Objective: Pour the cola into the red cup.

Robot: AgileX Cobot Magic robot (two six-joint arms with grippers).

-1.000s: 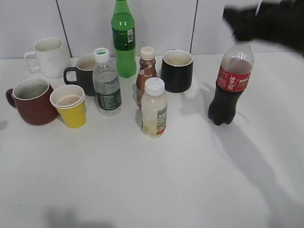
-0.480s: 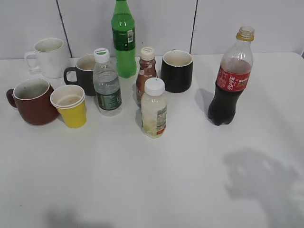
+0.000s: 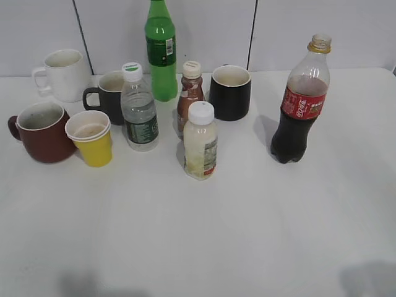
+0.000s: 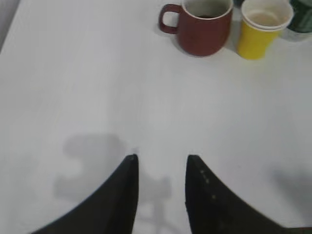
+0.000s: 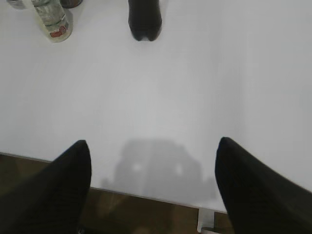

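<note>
The cola bottle (image 3: 300, 105) stands upright and uncapped at the right of the table; its dark base shows in the right wrist view (image 5: 144, 19). The red cup (image 3: 42, 131) sits at the far left, handle to the left; it also shows in the left wrist view (image 4: 204, 27). Neither gripper shows in the exterior view. My left gripper (image 4: 161, 158) is open and empty above bare table, well short of the red cup. My right gripper (image 5: 152, 146) is wide open and empty over the table's front edge, far from the cola.
A yellow paper cup (image 3: 91, 137) stands beside the red cup. A water bottle (image 3: 138, 108), a white-capped bottle (image 3: 200, 141), a small brown bottle (image 3: 190, 94), a green bottle (image 3: 161, 49), two black mugs (image 3: 230, 91) and a white mug (image 3: 62, 74) crowd the back.
One second ago a dark arm was at the cola bottle's top. It left the exterior view and its shadow slid toward the front right corner. The bottle stays put, uncapped.
</note>
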